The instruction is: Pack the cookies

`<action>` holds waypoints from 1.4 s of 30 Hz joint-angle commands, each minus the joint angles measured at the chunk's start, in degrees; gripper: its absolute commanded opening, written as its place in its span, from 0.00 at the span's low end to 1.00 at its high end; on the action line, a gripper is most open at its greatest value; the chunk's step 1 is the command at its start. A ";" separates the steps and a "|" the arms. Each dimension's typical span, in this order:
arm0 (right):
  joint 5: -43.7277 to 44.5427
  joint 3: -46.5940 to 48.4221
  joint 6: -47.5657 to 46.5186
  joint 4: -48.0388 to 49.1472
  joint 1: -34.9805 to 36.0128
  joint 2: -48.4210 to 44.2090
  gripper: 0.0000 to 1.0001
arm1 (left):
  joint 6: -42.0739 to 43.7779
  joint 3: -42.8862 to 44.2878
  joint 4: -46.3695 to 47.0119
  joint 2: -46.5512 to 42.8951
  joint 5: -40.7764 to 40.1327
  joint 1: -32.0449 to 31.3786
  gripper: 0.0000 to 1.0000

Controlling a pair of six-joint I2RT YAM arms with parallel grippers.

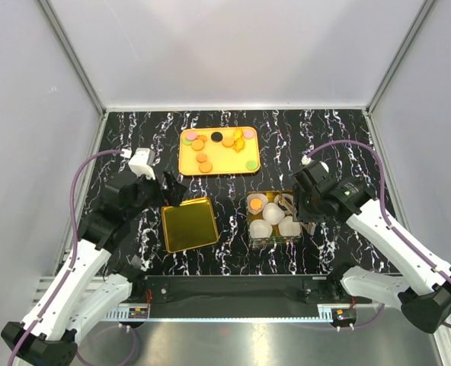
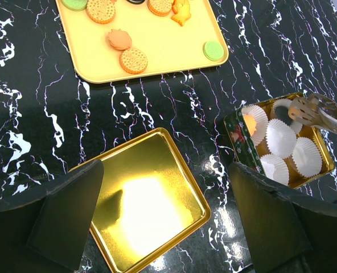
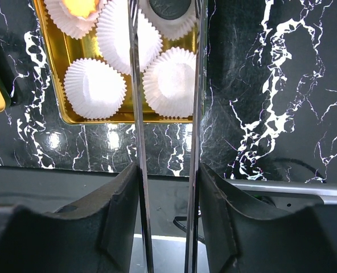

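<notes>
Though apart from cookies (image 1: pixel 206 166) on the tray (image 1: pixel 227 157), right claw (image 3: pixel 167 182) tight around tongs (image 3: pixel 135 85) at the tin (image 2: pixel 237 134); left claw (image 2: pixel 168 211) wide.

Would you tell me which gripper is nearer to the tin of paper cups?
Right. The right gripper is at the tin's right edge, its tongs reaching over the paper cups; the left gripper hovers by the gold lid, to the tin's left.

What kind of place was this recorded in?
Probably a lab test cell: plain metal-framed white panels wall off a black marbled table, and the left arm and right arm are bolted at its near edge.
</notes>
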 commanded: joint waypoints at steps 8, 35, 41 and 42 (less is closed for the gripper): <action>0.14 1.23 1.45 1.00 0.30 -1.09 0.52 | -0.09 0.73 2.24 -0.47 0.47 0.28 0.99; -15.51 44.36 -14.10 16.03 0.64 48.37 0.49 | -0.09 0.73 2.06 -1.00 -0.41 0.28 0.99; -15.07 52.10 -14.72 14.27 2.31 55.59 0.52 | -0.09 0.82 1.98 -0.83 -0.59 0.28 0.99; -14.98 52.81 -14.72 14.18 2.40 56.21 0.52 | -0.09 0.73 2.06 -0.91 -0.68 0.28 0.99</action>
